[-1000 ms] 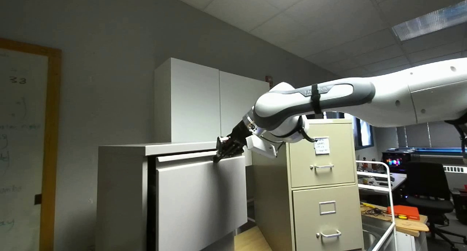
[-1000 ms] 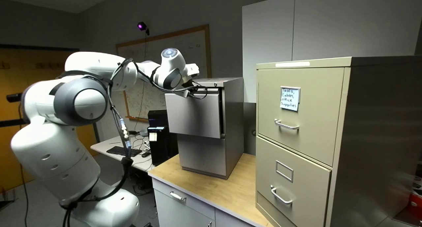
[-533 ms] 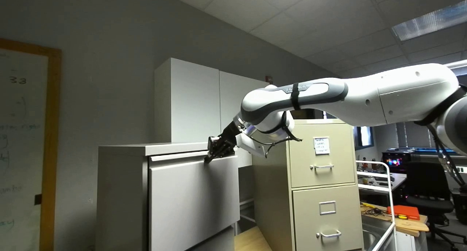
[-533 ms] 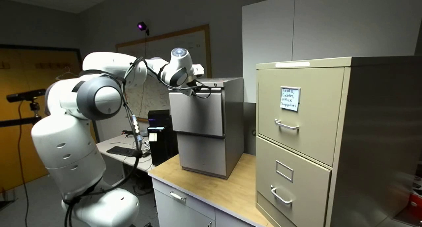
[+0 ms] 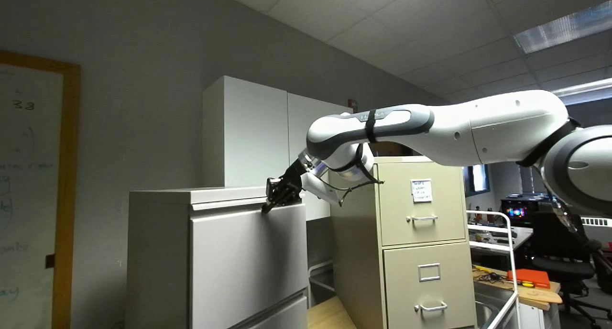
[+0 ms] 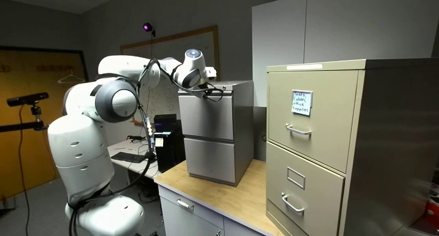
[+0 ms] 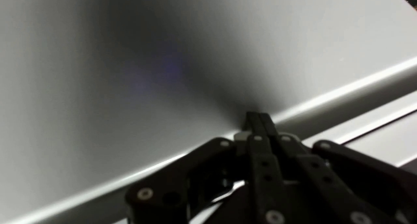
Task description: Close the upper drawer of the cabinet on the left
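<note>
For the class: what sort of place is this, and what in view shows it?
Probably an office or lab workroom. Clues: a filing cabinet with a handwritten label reading "Tools, Cables, office supplies", a whiteboard with writing, and a computer keyboard.

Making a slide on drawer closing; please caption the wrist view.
The shut gripper at the top edge of the upper drawer, a dark shadow across the drawer's pale front.

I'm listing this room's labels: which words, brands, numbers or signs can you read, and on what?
"Tools, Cables, office Supplies": card on the beige filing cabinet.
"38", probably: whiteboard; its other writing is too faint to read.
Too small or blurred to read: marking on the robot arm; any writing on the note on the black box.
</note>
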